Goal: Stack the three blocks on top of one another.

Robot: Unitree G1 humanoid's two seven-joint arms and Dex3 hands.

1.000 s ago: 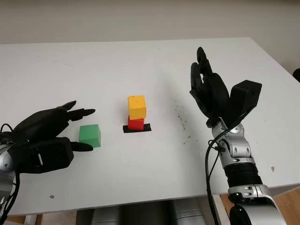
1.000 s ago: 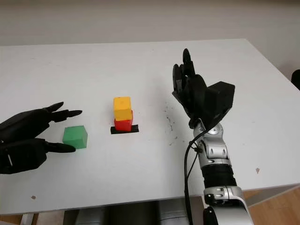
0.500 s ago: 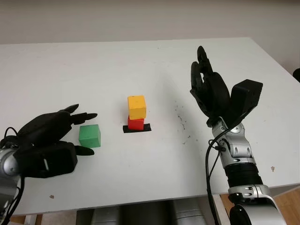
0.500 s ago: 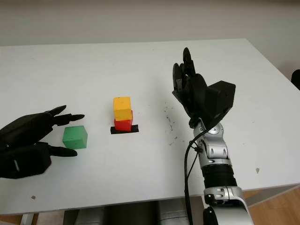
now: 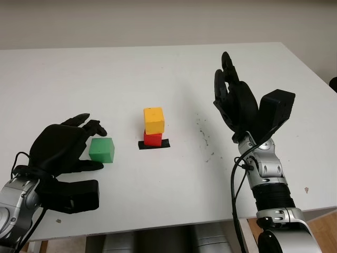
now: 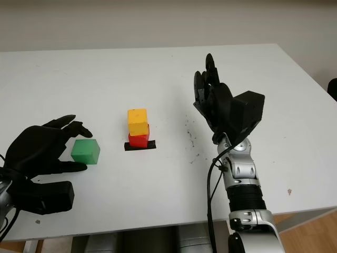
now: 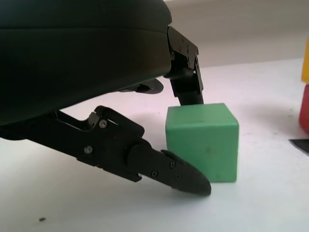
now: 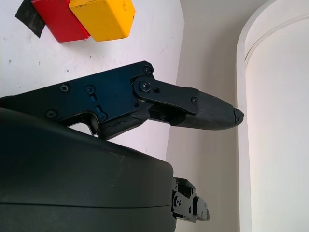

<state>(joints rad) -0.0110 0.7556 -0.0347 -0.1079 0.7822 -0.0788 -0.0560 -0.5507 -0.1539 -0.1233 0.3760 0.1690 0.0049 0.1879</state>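
A white counter [image 5: 158, 74] carries three blocks; near its middle a yellow block [image 5: 154, 120] sits on a red block [image 5: 152, 138], and the red block rests on a small patch of black tape [image 5: 154, 144]; the green block [image 5: 101, 149] stands alone on the counter, to the left of that pair and well apart from it. The left robot hand [image 5: 66, 148] is at the counter's near left, its fingers curled around the green block; compared with half a second ago it has risen and arched over, so the upper fingertips [image 5: 95, 127] now hook down behind the block rather than pointing flat across the counter; the left wrist view shows one finger [image 7: 186, 84] coming down just behind the block and the thumb [image 7: 169, 169] low in front of it, close beside it, but whether either touches it cannot be told; the block itself has shifted slightly toward the stack. The right robot hand [image 5: 234, 103] is raised above the counter to the right of the stack, open and holding nothing, unchanged from before.
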